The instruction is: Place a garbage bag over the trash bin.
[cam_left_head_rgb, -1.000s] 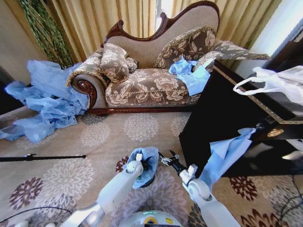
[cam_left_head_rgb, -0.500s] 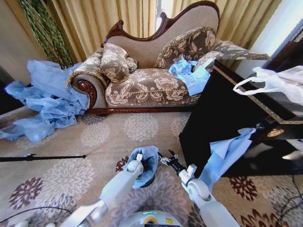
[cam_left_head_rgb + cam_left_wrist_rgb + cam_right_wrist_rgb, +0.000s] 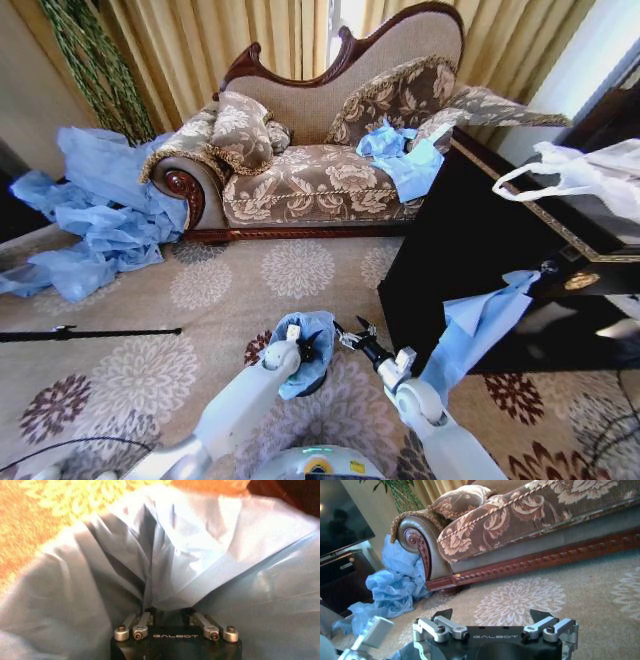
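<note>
Since a second ago the left arm has been easing slightly higher and closer to the robot, while the room and the right arm are staying as they were. The sofa (image 3: 330,150) is standing against the curtains, with the big heap of blue sheeting (image 3: 95,215) lying beside its scrolled arm on the patterned carpet (image 3: 190,290). A dark cabinet (image 3: 500,250) is sitting to the right, with a white bag (image 3: 590,175) on top and a strip of blue plastic (image 3: 475,325) hanging down its front. Right before the robot, the garbage bag (image 3: 312,345) is lying draped over the trash bin (image 3: 312,385), whose dark side is peeking out under the plastic. The left end effector (image 3: 300,345) is moving among the bag's folds, its fingers partly open, though I cannot tell whether they are shifting. The right end effector (image 3: 352,335) is hovering just beside the bin, fingers spread and holding nothing.
</note>
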